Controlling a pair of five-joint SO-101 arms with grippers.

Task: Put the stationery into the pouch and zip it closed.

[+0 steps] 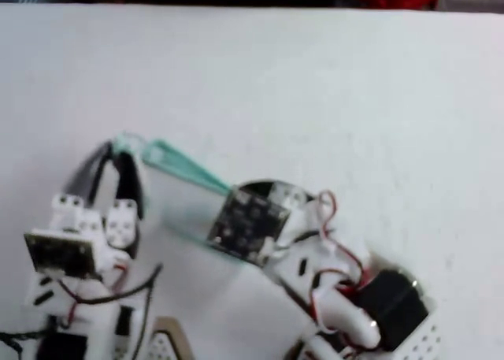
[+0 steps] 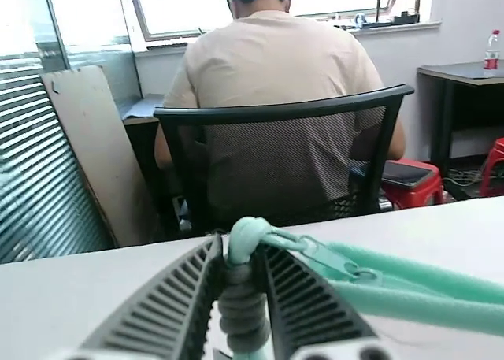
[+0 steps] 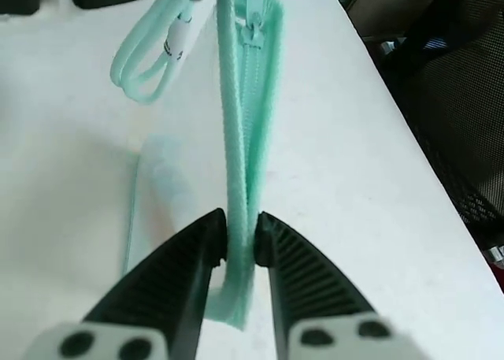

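Note:
A mint-green pouch [image 1: 183, 169] lies on the white table [image 1: 315, 84], its zipper band [image 3: 250, 116] running between the two grippers. My left gripper [image 1: 118, 154] is at one end, shut on the pouch's mint cord loop [image 2: 242, 235], with the zipper pull [image 2: 316, 254] just beside its fingers. My right gripper [image 3: 240, 224] is shut on the other end of the zipper band, pinching the fabric edge; in the high view it sits at the band's right end [image 1: 228, 191]. The cord loop [image 3: 150, 61] and slider [image 3: 253, 31] lie at the far end. A pale shape shows faintly through the pouch's clear side [image 3: 161, 179].
The table's far edge [image 1: 252, 5] runs along the top of the high view, with wide free surface behind and right of the pouch. A tan object [image 1: 169, 336] lies at the near edge between the arms. A black mesh chair [image 2: 283, 155] stands beyond the table.

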